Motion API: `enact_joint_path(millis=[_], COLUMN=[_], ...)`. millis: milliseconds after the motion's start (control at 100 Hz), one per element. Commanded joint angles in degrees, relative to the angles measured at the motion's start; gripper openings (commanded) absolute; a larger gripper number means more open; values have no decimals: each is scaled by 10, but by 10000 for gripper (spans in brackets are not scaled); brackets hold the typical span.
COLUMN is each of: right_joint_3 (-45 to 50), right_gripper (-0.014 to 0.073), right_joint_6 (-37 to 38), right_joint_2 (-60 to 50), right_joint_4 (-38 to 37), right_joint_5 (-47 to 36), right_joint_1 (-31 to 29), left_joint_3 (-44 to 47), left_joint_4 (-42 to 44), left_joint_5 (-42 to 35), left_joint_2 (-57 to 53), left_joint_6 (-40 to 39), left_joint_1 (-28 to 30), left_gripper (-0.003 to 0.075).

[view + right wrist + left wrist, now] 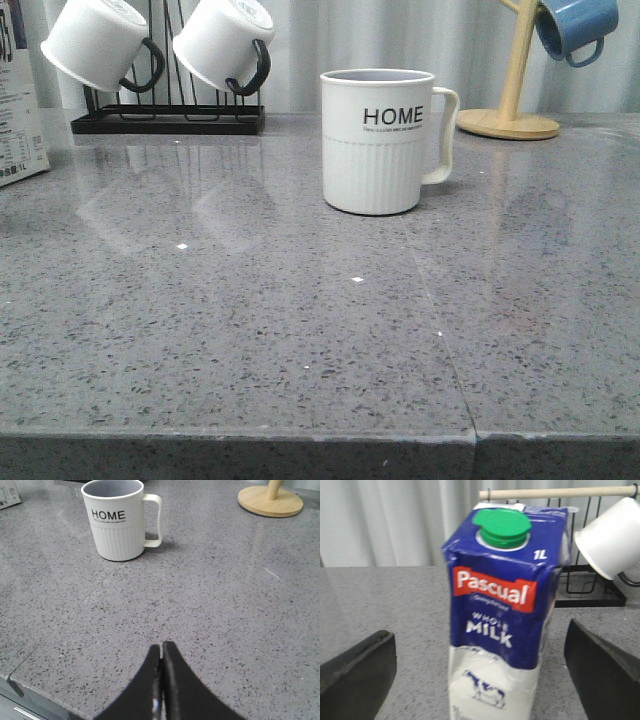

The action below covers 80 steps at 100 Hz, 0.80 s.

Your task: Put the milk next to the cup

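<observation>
The milk (500,620) is a tall carton, dark blue above and white below, with a green cap, a red "Pascual" band and a small cow. It stands upright at the countertop's (300,330) far left, well apart from the cup (378,140), a white "HOME" mug with ribbed lower half. The left gripper (480,675) is spread wide around the carton, apparently not touching. The right gripper (161,680) is closed on nothing.
</observation>
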Motion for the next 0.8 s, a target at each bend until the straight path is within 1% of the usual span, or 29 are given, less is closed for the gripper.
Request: enact_joint_path(millis=[0,330,460,560,660,790], right_joint_3=[-13,-13,-13,-13,-13,-13], right_gripper=[-58,-58,-58,-58,-58,-58], right_joint_6=[-3,-3,-3,-3,-3,-3], right_joint_2=[6,6,6,6,6,6], right_joint_4=[-3,-3,-3,-3,-3,-3], right_joint_5=[-41,-41,-41,-41,-41,-41], right_joint_1=[1,1,1,1,1,1], left_joint_3=[-30,-65,-65,-65,-65,-65], left_joint_4=[-5,-19,-19,-19,-19,-19], left_joint_5=[-57,-107,-147,-152,-152,-152], left_joint_2=[16,107,122,122,122,122], left_joint_6=[-4,-4,-4,-4,-4,-4], left_joint_1=[-7,-7,-7,-7,-7,-7], left_gripper=[657,657,657,650,594,451])
